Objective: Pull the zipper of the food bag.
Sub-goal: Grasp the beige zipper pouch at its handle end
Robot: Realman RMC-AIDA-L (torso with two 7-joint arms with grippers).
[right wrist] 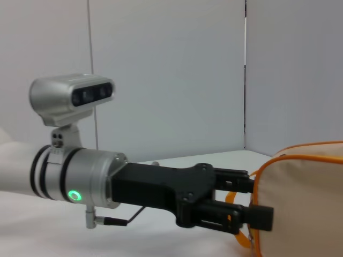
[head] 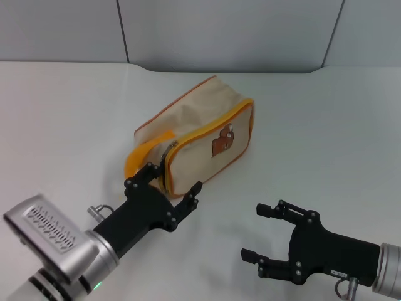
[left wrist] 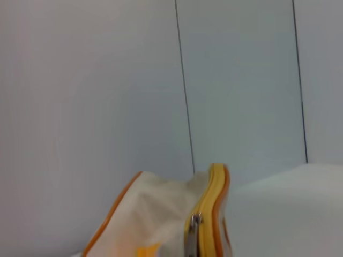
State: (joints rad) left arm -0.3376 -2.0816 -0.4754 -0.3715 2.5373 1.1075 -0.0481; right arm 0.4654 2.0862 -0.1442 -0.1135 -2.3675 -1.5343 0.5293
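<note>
The cream food bag (head: pixel 200 128) with orange piping and a brown bear patch lies on its side in the middle of the white table. Its zipper (head: pixel 170 149) runs along the yellow-orange rim, with the small silver pull tab at the near end. The tab also shows close up in the left wrist view (left wrist: pixel 193 227). My left gripper (head: pixel 166 183) is open, its fingers straddling the bag's near end just below the tab. In the right wrist view, the left gripper (right wrist: pixel 251 195) meets the bag (right wrist: pixel 305 203). My right gripper (head: pixel 255 232) is open and empty, near and right of the bag.
The white table (head: pixel 326 144) extends around the bag, with a grey panelled wall (head: pixel 238 31) behind it. The orange strap handle (head: pixel 141 153) lies at the bag's near left end beside my left fingers.
</note>
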